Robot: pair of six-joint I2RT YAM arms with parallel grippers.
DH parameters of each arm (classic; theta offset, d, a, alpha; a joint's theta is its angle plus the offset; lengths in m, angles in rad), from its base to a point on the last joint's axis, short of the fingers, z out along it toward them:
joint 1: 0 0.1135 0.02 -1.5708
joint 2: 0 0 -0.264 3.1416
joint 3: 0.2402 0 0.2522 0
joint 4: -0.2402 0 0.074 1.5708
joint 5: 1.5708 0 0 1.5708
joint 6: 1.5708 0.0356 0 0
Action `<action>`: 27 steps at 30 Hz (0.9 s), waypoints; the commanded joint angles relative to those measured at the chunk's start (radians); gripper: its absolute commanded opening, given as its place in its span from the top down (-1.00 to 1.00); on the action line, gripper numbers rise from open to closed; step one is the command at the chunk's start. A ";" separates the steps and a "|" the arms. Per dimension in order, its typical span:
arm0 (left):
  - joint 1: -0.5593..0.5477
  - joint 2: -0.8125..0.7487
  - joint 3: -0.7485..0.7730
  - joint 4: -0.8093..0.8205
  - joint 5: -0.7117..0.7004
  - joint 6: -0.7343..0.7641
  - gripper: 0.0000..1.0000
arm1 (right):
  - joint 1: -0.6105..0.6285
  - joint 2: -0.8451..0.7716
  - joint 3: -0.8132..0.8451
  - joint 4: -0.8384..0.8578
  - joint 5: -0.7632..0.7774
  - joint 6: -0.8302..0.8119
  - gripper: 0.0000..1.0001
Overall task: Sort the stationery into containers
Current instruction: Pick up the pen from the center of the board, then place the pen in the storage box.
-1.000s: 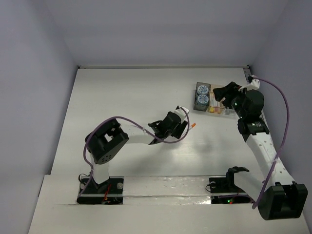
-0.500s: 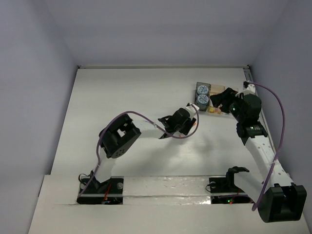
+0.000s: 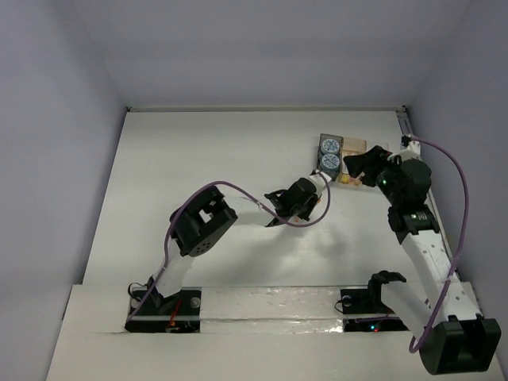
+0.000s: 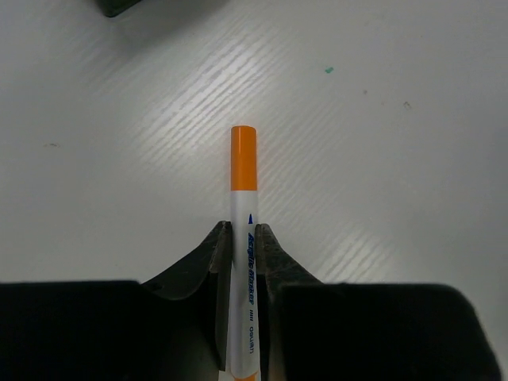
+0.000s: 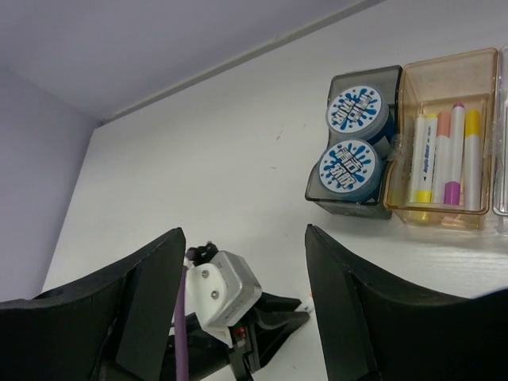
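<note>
My left gripper [image 4: 244, 230] is shut on a white marker with an orange cap [image 4: 244, 171], held a little above the bare table; the cap sticks out past the fingertips. In the top view this gripper [image 3: 311, 190] is just left of the row of trays [image 3: 354, 146]. The dark grey tray [image 5: 349, 208] holds two blue-white rolls [image 5: 359, 111]. The amber tray [image 5: 444, 216] beside it holds several pens [image 5: 443, 155]. My right gripper [image 5: 244, 238] is open and empty, hovering over the near side of the trays [image 3: 361, 164]. No highlighters are in view.
A clear tray's edge [image 5: 500, 159] shows at the right of the amber one. The left arm's wrist and purple cable [image 5: 226, 298] lie below my right gripper. Walls close the table at the back and sides.
My left arm has reached right with the orange-capped marker, closing on the trays. My right gripper stayed over the trays, shifting only a little.
</note>
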 commanded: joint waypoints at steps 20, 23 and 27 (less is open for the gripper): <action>0.073 0.257 0.815 0.084 0.273 -0.459 1.00 | 0.031 -0.423 0.096 -0.143 -0.078 -0.026 0.97; 0.084 0.361 0.941 0.142 0.291 -0.528 1.00 | 0.052 -0.435 0.088 -0.134 -0.088 -0.021 0.92; 0.103 0.470 1.058 0.231 0.282 -0.591 1.00 | 0.083 -0.442 0.094 -0.141 -0.079 -0.041 0.87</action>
